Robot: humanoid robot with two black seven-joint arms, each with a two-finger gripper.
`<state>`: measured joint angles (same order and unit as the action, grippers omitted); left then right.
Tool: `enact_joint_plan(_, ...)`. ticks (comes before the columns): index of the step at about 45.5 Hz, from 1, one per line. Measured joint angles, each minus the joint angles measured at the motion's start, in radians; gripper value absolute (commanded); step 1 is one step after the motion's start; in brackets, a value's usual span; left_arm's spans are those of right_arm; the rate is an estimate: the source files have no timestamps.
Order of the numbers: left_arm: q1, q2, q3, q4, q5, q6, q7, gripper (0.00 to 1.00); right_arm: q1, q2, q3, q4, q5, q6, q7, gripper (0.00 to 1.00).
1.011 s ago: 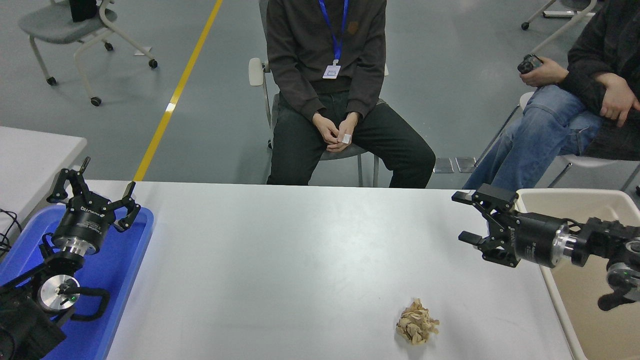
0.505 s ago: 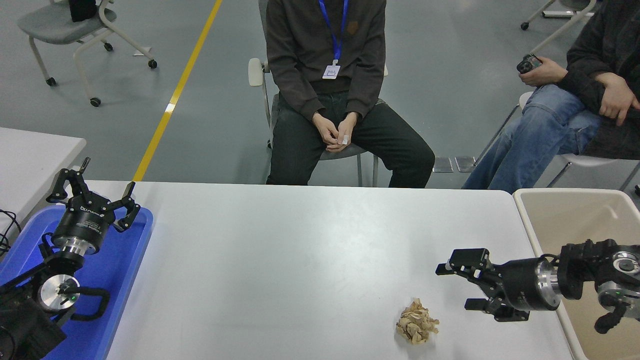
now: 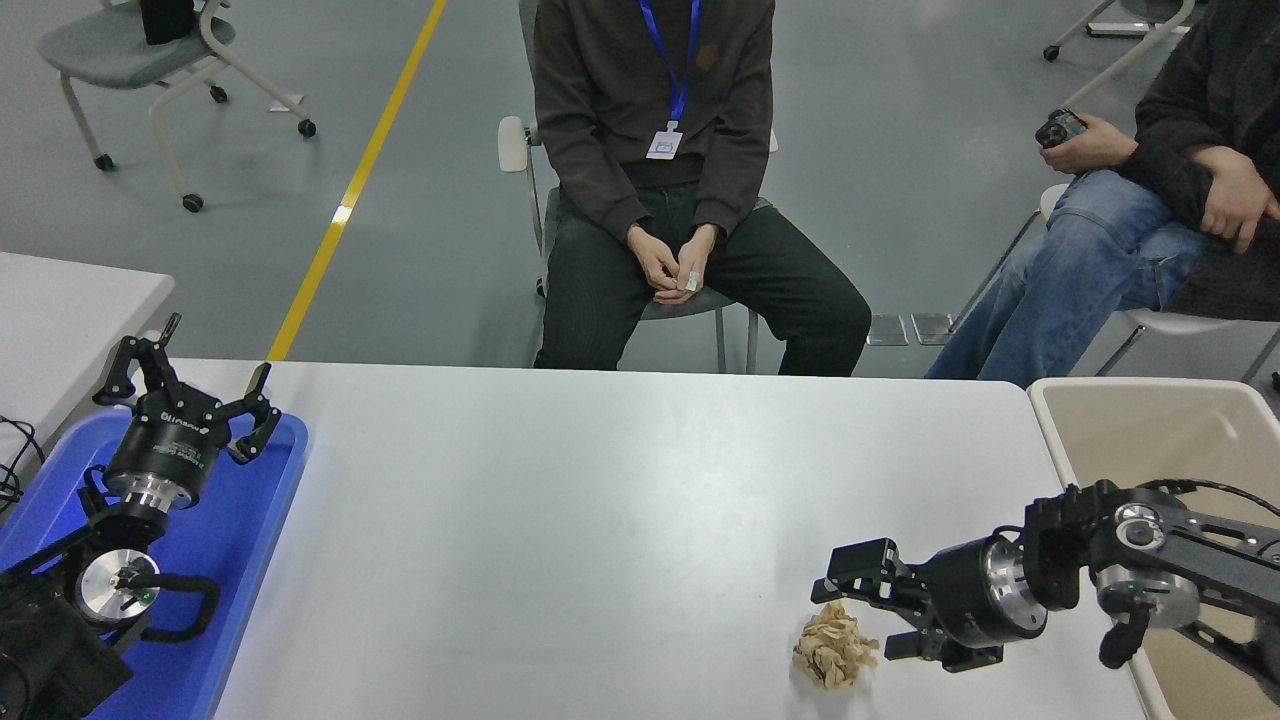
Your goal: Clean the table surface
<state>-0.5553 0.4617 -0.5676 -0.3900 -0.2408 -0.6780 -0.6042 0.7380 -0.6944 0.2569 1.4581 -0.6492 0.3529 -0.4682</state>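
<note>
The table surface (image 3: 560, 520) is a wide light grey-white top. A crumpled tan paper wad (image 3: 832, 650) lies on it near the front right. My right gripper (image 3: 862, 612) is open and low, its fingers still above the wad. My left gripper (image 3: 190, 380) is open and parked over the blue tray (image 3: 250, 520) at the lower left.
A beige bin (image 3: 1130, 420) stands off the table's right end. A smaller white tabletop (image 3: 60, 310) is at the far left. One person sits beyond the far edge (image 3: 660, 200), another at the upper right (image 3: 1150, 220).
My right gripper has come down and to the left, from beside the bin's corner to above the paper wad. The left arm has not moved.
</note>
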Motion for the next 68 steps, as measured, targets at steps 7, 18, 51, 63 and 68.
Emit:
enact_joint_plan(7,0.0,0.0,0.0,0.0,0.0,0.0,0.0,1.0,0.014,0.03,-0.035,-0.025,-0.071,-0.007,-0.003,1.0)
enact_joint_plan(18,0.0,0.0,0.0,0.0,0.0,0.0,0.0,1.0,0.027,0.087,-0.07,-0.054,-0.128,-0.029,-0.005,1.0)
enact_joint_plan(51,0.0,0.0,0.0,0.0,0.0,0.0,0.0,1.0,0.041,0.214,-0.14,-0.15,-0.281,-0.06,-0.004,1.0)
enact_joint_plan(63,0.0,0.0,0.0,0.0,0.0,0.0,0.0,1.0,0.032,0.216,-0.163,-0.158,-0.33,-0.064,0.001,0.99)
enact_joint_plan(68,0.0,0.0,0.0,0.0,0.0,0.0,0.0,1.0,0.03,0.217,-0.165,-0.158,-0.343,-0.07,0.002,0.97)
